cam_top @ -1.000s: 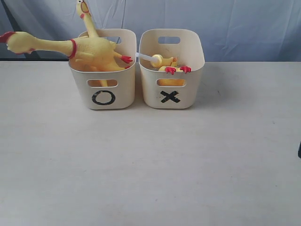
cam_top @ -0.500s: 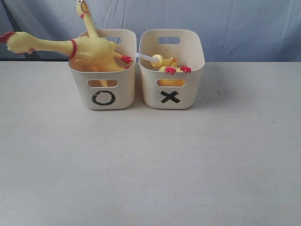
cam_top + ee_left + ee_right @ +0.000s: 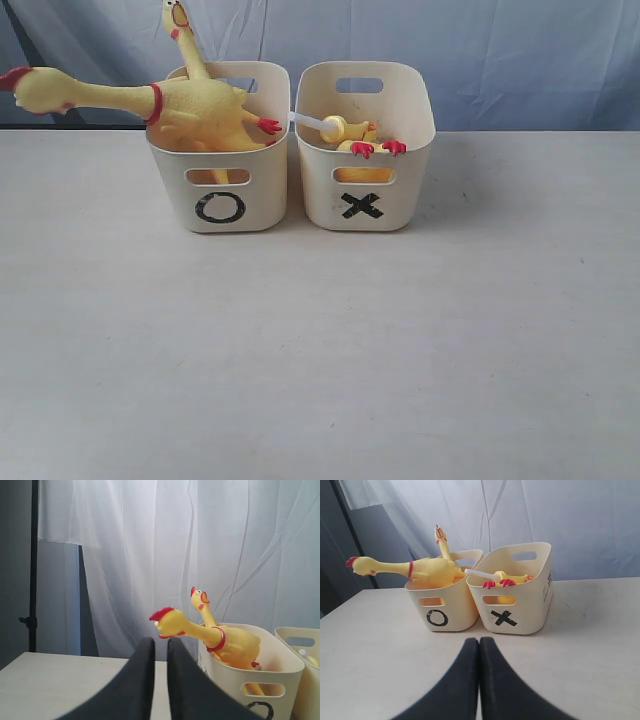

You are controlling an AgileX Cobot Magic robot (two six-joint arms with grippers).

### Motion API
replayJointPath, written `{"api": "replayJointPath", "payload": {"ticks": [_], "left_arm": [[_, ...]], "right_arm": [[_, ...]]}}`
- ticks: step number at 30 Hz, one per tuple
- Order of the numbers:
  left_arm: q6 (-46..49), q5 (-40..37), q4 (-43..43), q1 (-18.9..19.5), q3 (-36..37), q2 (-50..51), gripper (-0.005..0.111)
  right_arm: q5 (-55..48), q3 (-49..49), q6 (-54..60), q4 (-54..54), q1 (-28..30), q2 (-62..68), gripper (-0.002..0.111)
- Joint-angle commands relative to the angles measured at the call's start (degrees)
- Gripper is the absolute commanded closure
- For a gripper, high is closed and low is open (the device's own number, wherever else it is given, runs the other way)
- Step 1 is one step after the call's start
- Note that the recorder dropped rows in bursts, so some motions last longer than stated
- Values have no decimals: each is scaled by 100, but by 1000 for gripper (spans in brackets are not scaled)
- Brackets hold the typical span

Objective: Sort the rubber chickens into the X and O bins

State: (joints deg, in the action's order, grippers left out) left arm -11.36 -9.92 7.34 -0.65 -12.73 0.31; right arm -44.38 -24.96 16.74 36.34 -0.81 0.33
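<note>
The wall of the O bin [image 3: 218, 190] hides the lower half of the upright chicken [image 3: 186, 45], and the exterior view's top edge clips its head; the sprawled chicken [image 3: 195, 105] runs out at the left edge. Over the X bin [image 3: 362, 185] rim I get only red feet [image 3: 378, 148], a whitish stick and a yellow lump [image 3: 333, 128] I can't name; how many birds lie inside, I can't tell. My left wrist view cuts that bin off

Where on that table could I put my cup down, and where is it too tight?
Free: the wide table in front of both bins, and the stretch right of the X bin. Left of the O bin is bare, but the long chicken leans out over it. Tight: the slim gap between the bins.
</note>
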Motion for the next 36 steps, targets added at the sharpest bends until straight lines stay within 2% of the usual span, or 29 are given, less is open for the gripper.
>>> {"api": "replayJointPath", "payload": {"ticks": [1, 8, 12, 15, 18, 20, 26, 32, 36], "left_arm": [[-2, -34, 19, 14, 35, -31, 97], [-2, -34, 19, 14, 35, -31, 97], [-2, 62, 19, 19, 35, -31, 97], [-2, 275, 5, 19, 35, -31, 97], [-2, 537, 16, 19, 35, -31, 97], [-2, 660, 16, 19, 35, -31, 97], [-2, 992, 16, 19, 236, -31, 97], [-2, 1625, 147, 19, 682, -31, 97], [-2, 1632, 240, -3, 841, -31, 97]], "right_arm": [[-7, 2, 12, 19, 21, -33, 109], [32, 13, 12, -43, 21, -33, 109], [611, 13, 12, -76, 21, -33, 109], [1614, 13, 12, -908, 21, -33, 109], [2617, 13, 12, -2613, 21, -33, 109], [3254, 33, 12, -3327, 21, -33, 109], [4724, 616, 12, -3439, 21, -33, 109], [4776, 1523, 12, -3439, 21, -33, 109], [4760, 2107, 12, -3439, 21, -33, 109]]}}
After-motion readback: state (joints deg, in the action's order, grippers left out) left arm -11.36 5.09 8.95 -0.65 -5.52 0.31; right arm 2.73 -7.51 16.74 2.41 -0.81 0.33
